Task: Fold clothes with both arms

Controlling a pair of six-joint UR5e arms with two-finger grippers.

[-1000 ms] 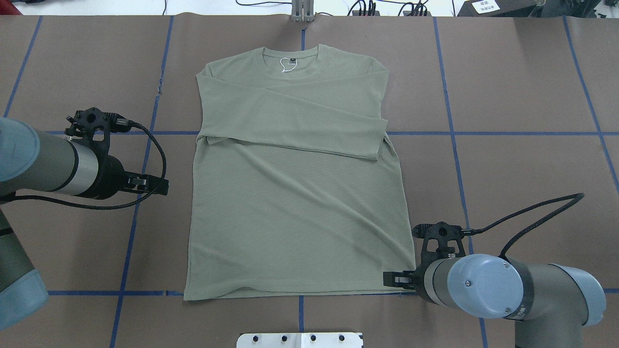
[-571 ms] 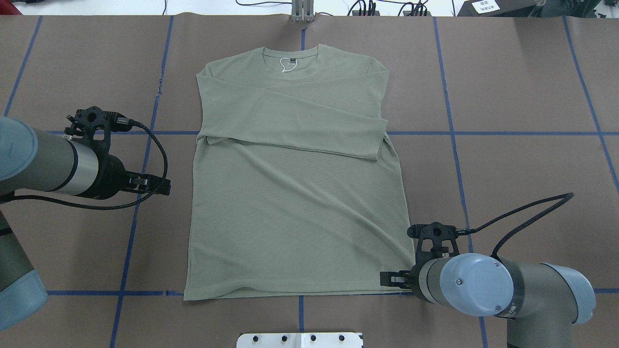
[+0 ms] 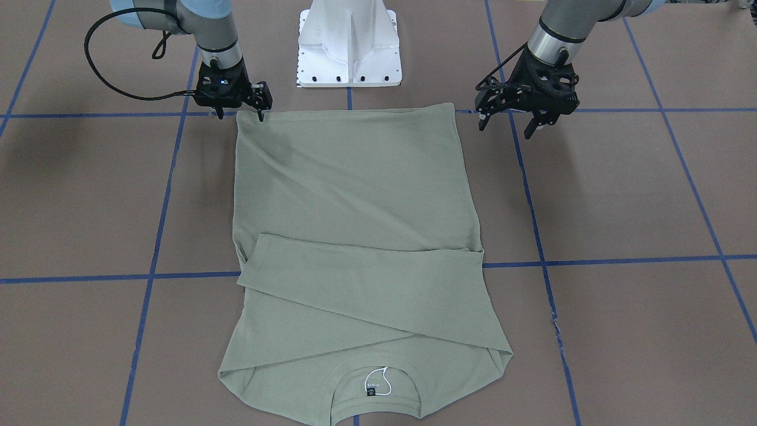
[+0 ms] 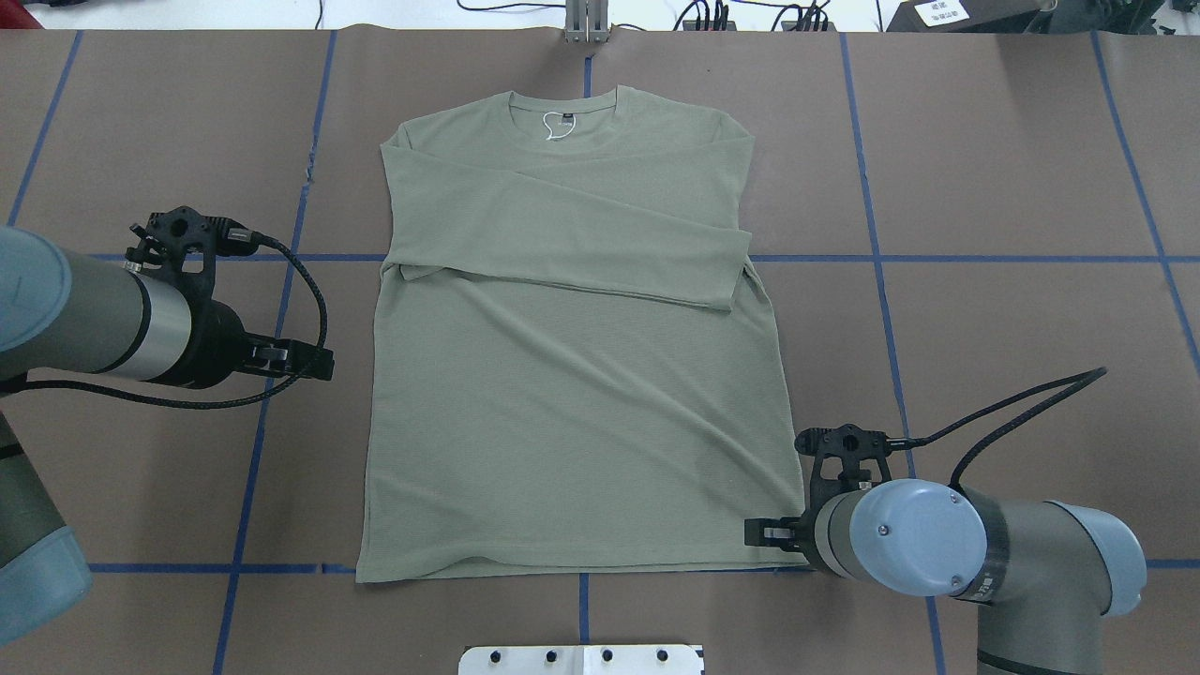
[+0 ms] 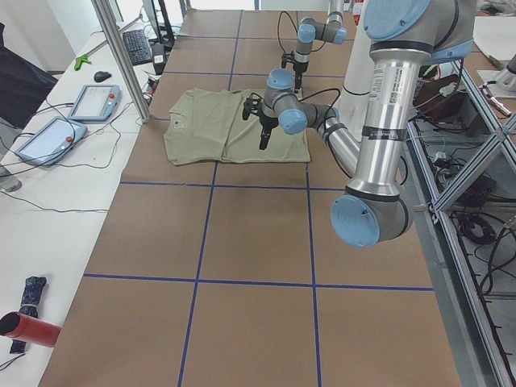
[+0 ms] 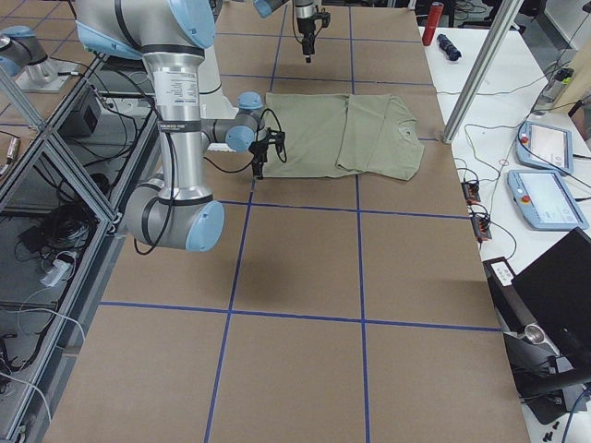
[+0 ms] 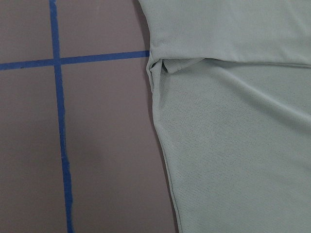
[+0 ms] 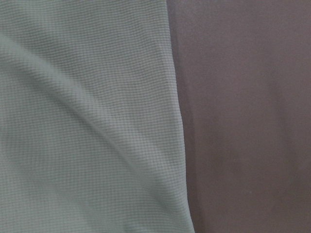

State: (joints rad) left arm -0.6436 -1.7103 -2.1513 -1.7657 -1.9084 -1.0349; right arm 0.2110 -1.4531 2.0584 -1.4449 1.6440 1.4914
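Barely anything has changed on the shirt (image 4: 572,412) itself. It lies flat in the middle of the table (image 4: 1012,187), collar away from the robot, with both sleeves (image 4: 562,234) already crossed over the chest. No crease looks different from a second ago.

What has moved is the right gripper (image 3: 240,114). It has crept a little further up the table and now sits low, right at the corner of the hem (image 4: 562,561) on its side. Its fingers are apart, with nothing between them as far as I can see. The left gripper (image 3: 506,125) has only nudged a touch toward the cloth. It hangs above the table beside the shirt's other edge, clear of it, jaws spread wide.

To my eye the sleeve folds are finished and the bottom-up fold is being lined up. One arm is nearly at its corner. The other has yet to get down to the hem before both can pinch and lift together.
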